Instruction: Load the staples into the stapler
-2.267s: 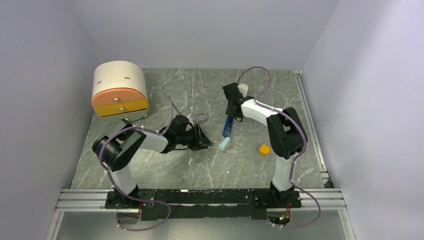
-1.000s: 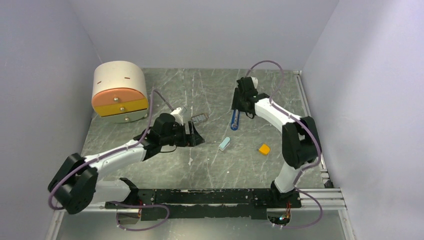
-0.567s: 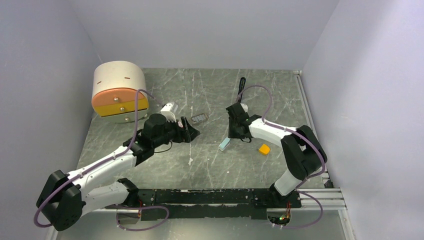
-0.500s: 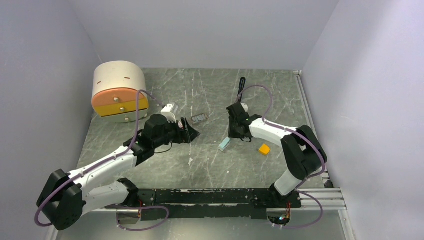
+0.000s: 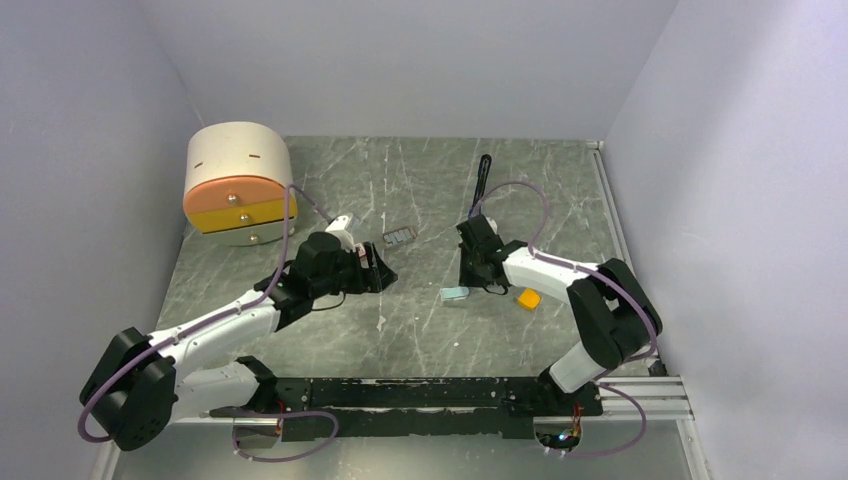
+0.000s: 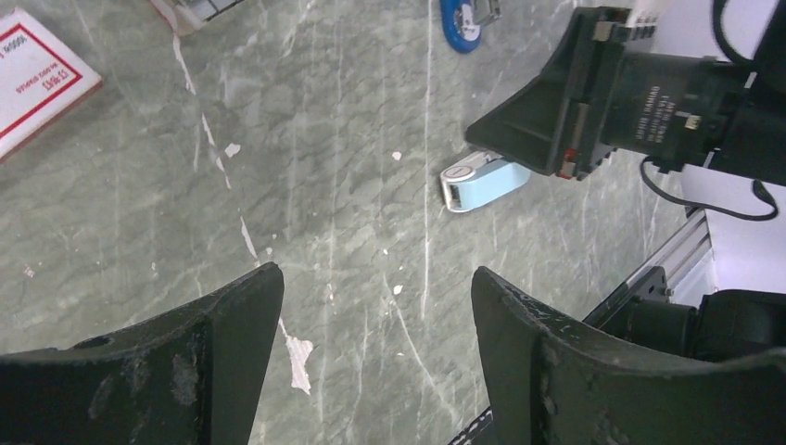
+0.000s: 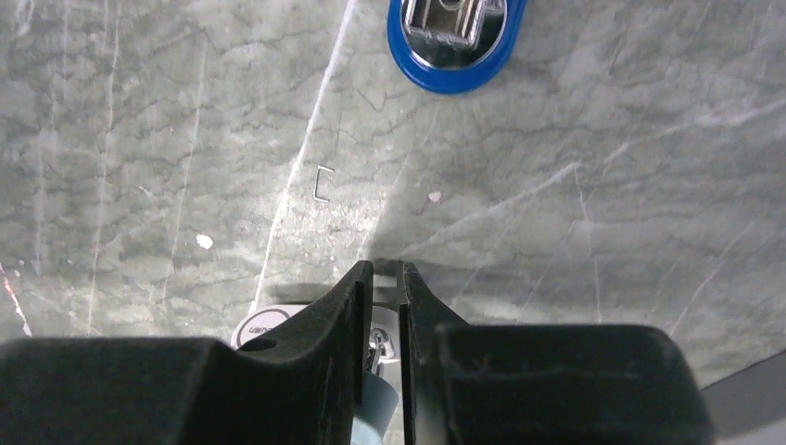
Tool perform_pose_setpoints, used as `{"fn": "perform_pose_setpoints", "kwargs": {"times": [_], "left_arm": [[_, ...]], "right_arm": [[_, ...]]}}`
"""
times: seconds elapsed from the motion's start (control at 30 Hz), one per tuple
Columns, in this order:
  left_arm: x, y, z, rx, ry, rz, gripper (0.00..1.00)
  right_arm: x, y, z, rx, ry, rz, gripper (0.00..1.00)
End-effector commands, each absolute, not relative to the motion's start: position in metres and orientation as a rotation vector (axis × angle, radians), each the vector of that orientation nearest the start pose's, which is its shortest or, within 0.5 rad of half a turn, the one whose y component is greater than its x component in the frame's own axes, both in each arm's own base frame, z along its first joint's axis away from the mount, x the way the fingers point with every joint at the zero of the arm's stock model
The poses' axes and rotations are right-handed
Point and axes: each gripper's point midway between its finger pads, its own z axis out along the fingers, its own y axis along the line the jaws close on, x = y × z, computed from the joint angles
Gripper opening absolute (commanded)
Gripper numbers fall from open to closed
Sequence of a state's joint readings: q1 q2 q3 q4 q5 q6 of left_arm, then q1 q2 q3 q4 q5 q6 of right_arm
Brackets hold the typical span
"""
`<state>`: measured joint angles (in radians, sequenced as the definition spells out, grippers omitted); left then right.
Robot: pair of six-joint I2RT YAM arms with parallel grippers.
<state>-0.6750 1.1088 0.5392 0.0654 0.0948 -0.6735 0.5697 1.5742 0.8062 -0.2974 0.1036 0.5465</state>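
The stapler [image 5: 482,182] lies at the back of the table, long and dark; its blue rounded end shows in the right wrist view [image 7: 454,32] and the left wrist view [image 6: 466,17]. The grey staples [image 5: 398,237] lie flat left of centre. My left gripper [image 5: 378,272] is open and empty, hovering just below the staples. A red-and-white box [image 6: 32,69] lies at its left. My right gripper [image 5: 468,280] is shut, its tips down on the short pale-blue piece [image 5: 455,294], which shows under the tips [image 7: 269,324].
An orange block [image 5: 528,298] lies right of the right gripper. A round cream and orange drawer unit [image 5: 240,185] stands at the back left. One loose staple [image 7: 322,183] lies on the marble table [image 5: 400,330]. Metal rails run along the front and right edges.
The pale-blue piece has turned from slanted to lying crosswise under the right gripper, which dropped slightly nearer. The left gripper pulled back a little. Earlier, the right arm carried the stapler to the back.
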Motion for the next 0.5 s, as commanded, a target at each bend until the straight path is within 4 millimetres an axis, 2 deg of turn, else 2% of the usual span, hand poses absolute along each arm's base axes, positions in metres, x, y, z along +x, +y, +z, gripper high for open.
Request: {"fn": "perform_pose_setpoints", "kwargs": {"times": [0.0,0.17,0.23,0.3,0.4,0.47], "left_arm": [[0.234,-0.245,0.111,0.063,2.260,-0.880,0.78],[0.226,-0.247,0.106,0.065,2.278,-0.905,0.77],[0.224,-0.246,0.105,0.066,2.286,-0.901,0.77],[0.223,-0.245,0.106,0.070,2.289,-0.898,0.77],[0.222,-0.245,0.108,0.084,2.280,-0.898,0.78],[0.222,-0.243,0.107,0.092,2.276,-0.890,0.78]], "right_arm": [[0.249,0.180,0.005,0.027,2.714,0.288,0.20],[0.244,0.188,0.003,0.054,2.742,0.345,0.18],[0.246,0.191,0.006,0.051,2.734,0.360,0.22],[0.264,0.180,0.013,0.073,2.690,0.279,0.28],[0.302,0.167,0.029,0.068,2.623,0.253,0.33],[0.320,0.160,0.041,0.019,2.581,0.222,0.43]]}}
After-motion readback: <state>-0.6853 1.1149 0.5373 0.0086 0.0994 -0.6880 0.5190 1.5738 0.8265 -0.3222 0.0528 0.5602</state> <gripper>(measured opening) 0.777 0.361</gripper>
